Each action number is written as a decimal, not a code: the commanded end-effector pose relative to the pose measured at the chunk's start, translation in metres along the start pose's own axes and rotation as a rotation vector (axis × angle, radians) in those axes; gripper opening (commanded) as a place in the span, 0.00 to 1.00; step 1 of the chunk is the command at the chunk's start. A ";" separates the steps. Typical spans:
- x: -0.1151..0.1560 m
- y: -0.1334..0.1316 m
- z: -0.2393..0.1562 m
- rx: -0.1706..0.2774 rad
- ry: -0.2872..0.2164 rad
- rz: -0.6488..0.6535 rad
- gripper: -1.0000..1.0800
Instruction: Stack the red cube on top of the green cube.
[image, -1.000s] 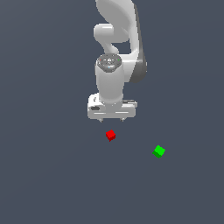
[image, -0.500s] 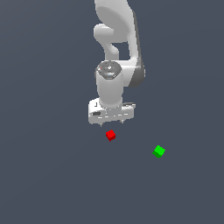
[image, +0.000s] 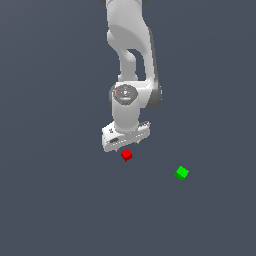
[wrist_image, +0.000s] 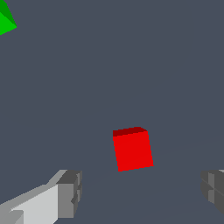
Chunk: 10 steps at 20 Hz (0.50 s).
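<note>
The small, solid bright red cube (wrist_image: 132, 150) rests on the dark grey tabletop (image: 60, 200) between the spread-apart fingers of the empty tool (wrist_image: 140, 192), looking light and rigid, best pinched across two flat opposite faces, well apart from the bright green cube (image: 182, 173).

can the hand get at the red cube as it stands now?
Probably yes. The hand is open right above the red cube, fingers spread wider than it, and nothing lies between. The green cube sits well off to the exterior view's right.
</note>
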<state>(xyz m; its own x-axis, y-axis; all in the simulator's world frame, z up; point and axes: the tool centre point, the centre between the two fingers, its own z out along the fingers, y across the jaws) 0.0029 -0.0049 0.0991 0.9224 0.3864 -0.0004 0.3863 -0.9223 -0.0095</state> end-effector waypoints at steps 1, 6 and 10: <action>0.001 0.001 0.009 -0.003 0.000 -0.056 0.96; 0.001 0.002 0.022 -0.007 0.000 -0.130 0.96; 0.002 0.003 0.028 -0.009 0.000 -0.162 0.96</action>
<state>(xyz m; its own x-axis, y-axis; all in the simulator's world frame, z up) 0.0051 -0.0068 0.0730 0.8546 0.5193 -0.0003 0.5193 -0.8546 -0.0020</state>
